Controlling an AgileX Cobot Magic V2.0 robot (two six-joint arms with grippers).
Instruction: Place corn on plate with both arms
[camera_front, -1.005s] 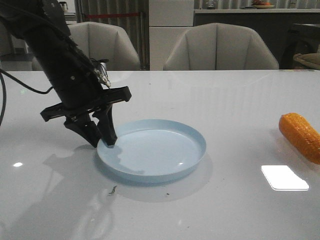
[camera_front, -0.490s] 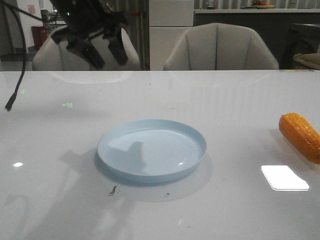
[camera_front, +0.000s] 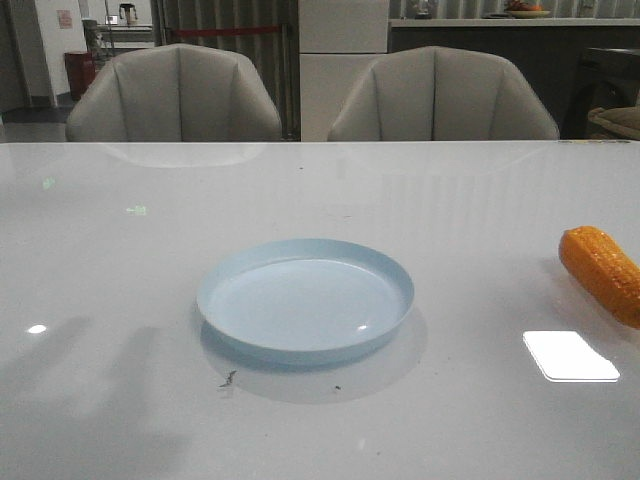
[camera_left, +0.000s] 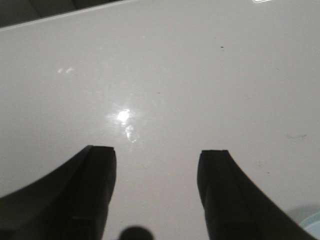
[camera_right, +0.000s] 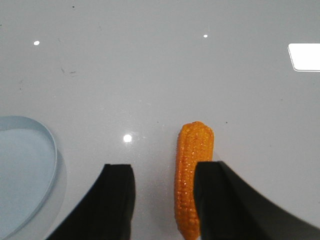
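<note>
The pale blue plate (camera_front: 305, 298) sits empty in the middle of the white table. The orange corn (camera_front: 601, 272) lies on the table at the right edge of the front view. Neither gripper shows in the front view. In the right wrist view my right gripper (camera_right: 165, 172) is open above the table; the corn (camera_right: 192, 165) lies partly behind one finger, and the plate's rim (camera_right: 47, 145) shows to the side. In the left wrist view my left gripper (camera_left: 157, 160) is open and empty over bare table, with a sliver of plate (camera_left: 310, 220) at the corner.
Two grey chairs (camera_front: 180, 95) stand behind the table's far edge. Bright light patches (camera_front: 570, 355) reflect on the glossy tabletop. A small dark speck (camera_front: 228, 379) lies in front of the plate.
My left gripper was at the plate's left rim one second ago, rose up and back half a second ago, and has now left the front view. The plate and corn stay put.
</note>
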